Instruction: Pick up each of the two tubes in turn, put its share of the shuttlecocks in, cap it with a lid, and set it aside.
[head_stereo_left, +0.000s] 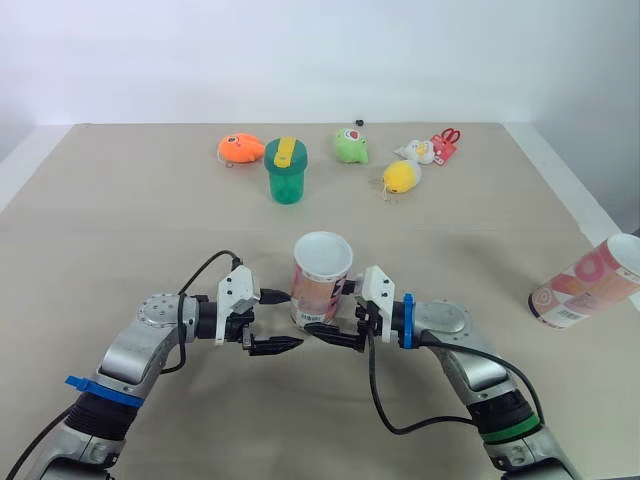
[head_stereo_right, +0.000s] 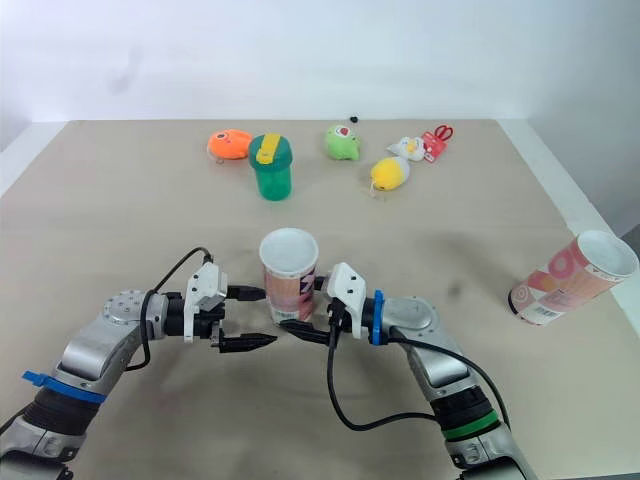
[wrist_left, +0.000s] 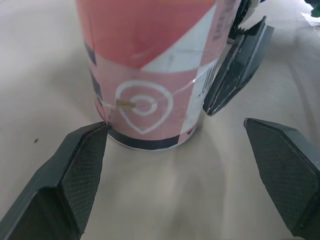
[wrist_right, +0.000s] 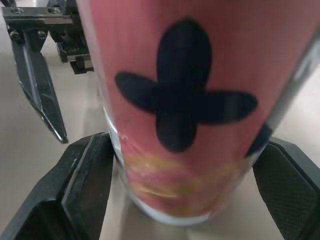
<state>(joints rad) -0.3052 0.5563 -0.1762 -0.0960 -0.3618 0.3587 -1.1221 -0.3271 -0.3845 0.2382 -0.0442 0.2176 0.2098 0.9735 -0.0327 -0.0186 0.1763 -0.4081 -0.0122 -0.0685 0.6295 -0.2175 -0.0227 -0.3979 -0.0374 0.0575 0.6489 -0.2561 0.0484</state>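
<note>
Left eye view, and we're early in the job: both tubes stand open-mouthed, and by our reckoning neither is filled, capped or set aside. Left tool (head_stereo_left: 283, 345) hangs spread just short of the upright tube (head_stereo_left: 320, 285) at mid-counter (head_stereo_left: 140, 230). Right tool (head_stereo_left: 325, 332) is spread too, straddling that tube's base. Far right, the second tube (head_stereo_left: 590, 283) stands upright. We count two tubes and two tools. Along the back sit one orange toy (head_stereo_left: 240, 149), one green cup (head_stereo_left: 286, 172), one green toy (head_stereo_left: 351, 146), one yellow toy (head_stereo_left: 401, 177), one white toy (head_stereo_left: 415, 152) and one pair of red scissors (head_stereo_left: 446, 143).
</note>
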